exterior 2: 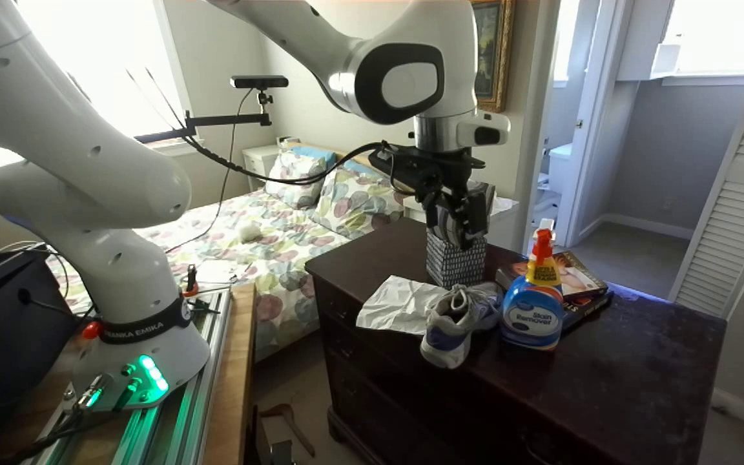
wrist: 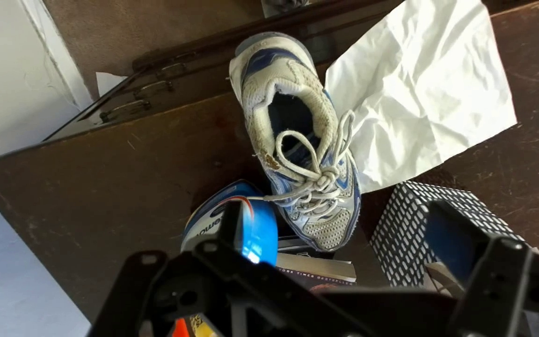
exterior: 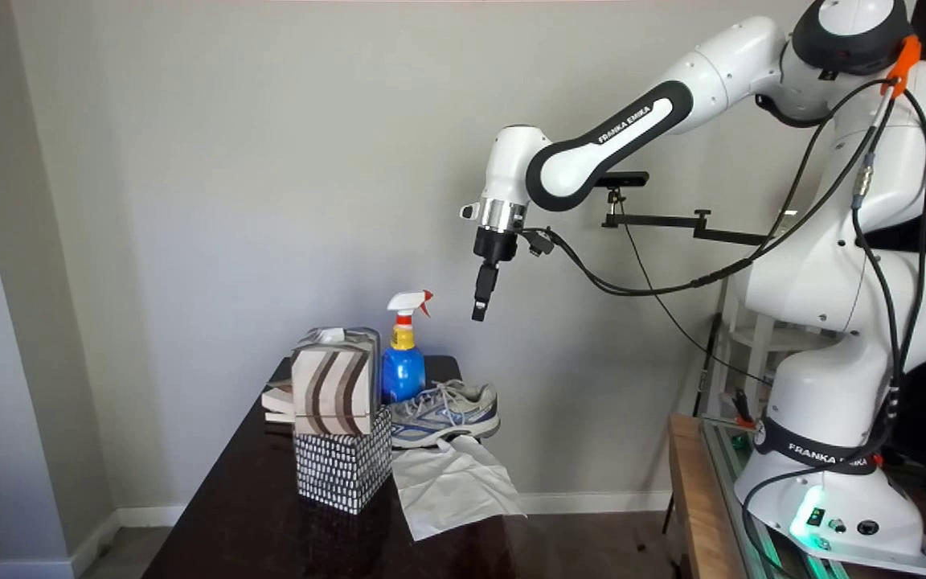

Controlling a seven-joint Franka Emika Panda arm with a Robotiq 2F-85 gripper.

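Gripper [exterior: 480, 310] is hanging empty above a shoe [exterior: 445, 412], which is lying between 6 and 7 o'clock from it in an exterior view.
Fingers are standing wide apart in the wrist view, at about 9 and 3 o'clock, holding nothing. The shoe is resting on the dark counter [wrist: 124, 196], most of it lying between 11 and 12 o'clock from the middle of the gap. Its heel is pointing between 11 and 12 and its toe between 5 and 6, so the long axis is running nearly square to the line between the fingers. A spray bottle [wrist: 262, 229] is standing just beside the shoe at 7 o'clock, a white sheet [wrist: 424, 98] is lying at 2, and a patterned box [wrist: 403, 234] is sitting between 4 and 5.
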